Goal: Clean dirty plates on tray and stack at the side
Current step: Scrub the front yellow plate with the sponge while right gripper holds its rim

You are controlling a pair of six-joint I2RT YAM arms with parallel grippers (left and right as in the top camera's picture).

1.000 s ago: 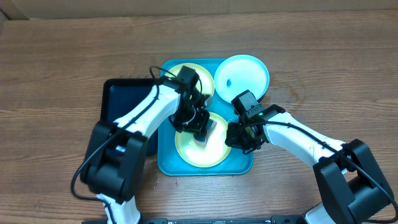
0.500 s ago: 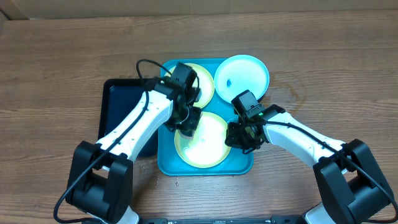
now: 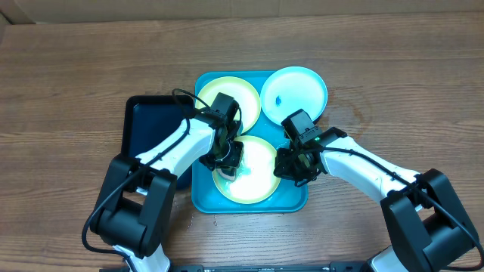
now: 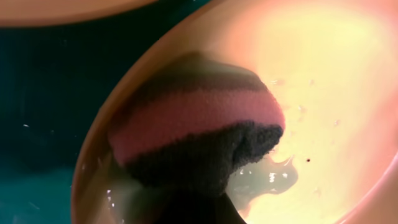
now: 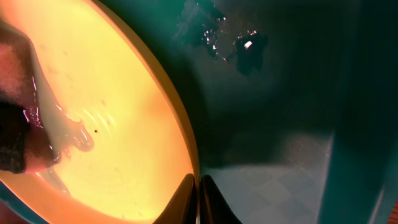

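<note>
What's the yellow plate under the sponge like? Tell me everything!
The front yellow-green plate is round, shallow plastic, lying flat in the turquoise tray. It is wet, with a puddle beside the pink-and-dark sponge that the left end effector presses on its left part. The right end effector seems to pinch its right rim.

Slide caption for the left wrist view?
Wet pink-and-black sponge pressed into a puddle on the yellow plate, turquoise tray beneath.

The wooden tabletop (image 3: 68, 83) carries the turquoise tray (image 3: 203, 201), with a black tray (image 3: 147, 125) just beside its left edge.
</note>
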